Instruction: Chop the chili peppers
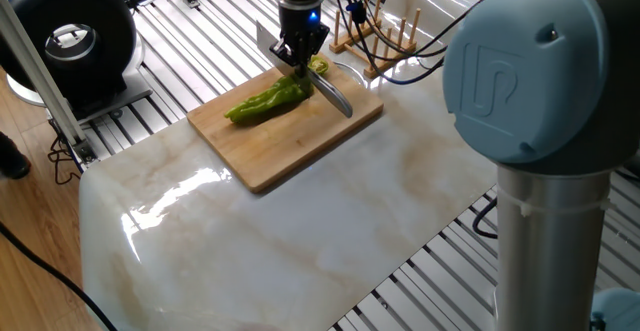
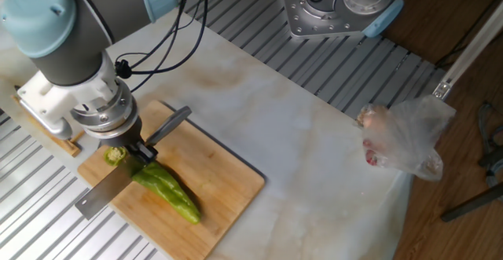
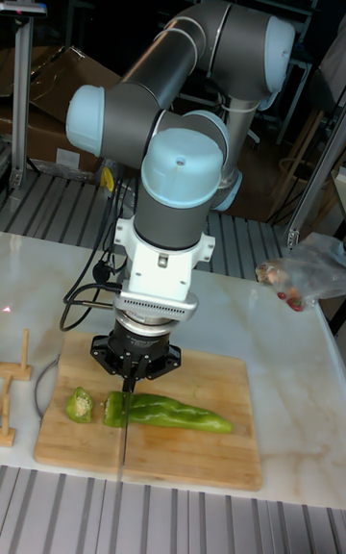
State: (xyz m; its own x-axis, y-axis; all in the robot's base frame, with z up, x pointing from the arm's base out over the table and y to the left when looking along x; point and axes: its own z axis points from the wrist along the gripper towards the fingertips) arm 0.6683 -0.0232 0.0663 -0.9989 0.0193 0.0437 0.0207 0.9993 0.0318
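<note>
The pale rectangular wooden cutting board (image 1: 290,131) looks matt; the cream marble-patterned tabletop (image 1: 300,231) is glossy. The grey metal knife blade (image 2: 106,191) shines dully; the light-green chili pepper (image 3: 173,413) is wrinkled.

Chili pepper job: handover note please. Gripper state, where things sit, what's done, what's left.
Gripper: jaws shut on the knife, blade down on the chili pepper near its stem end.
Pepper lies on the cutting board; one cut-off end piece sits apart beside it.
Done: one cut; a second is under way.
Left: almost the whole pepper, out to the tapered tip.
</note>
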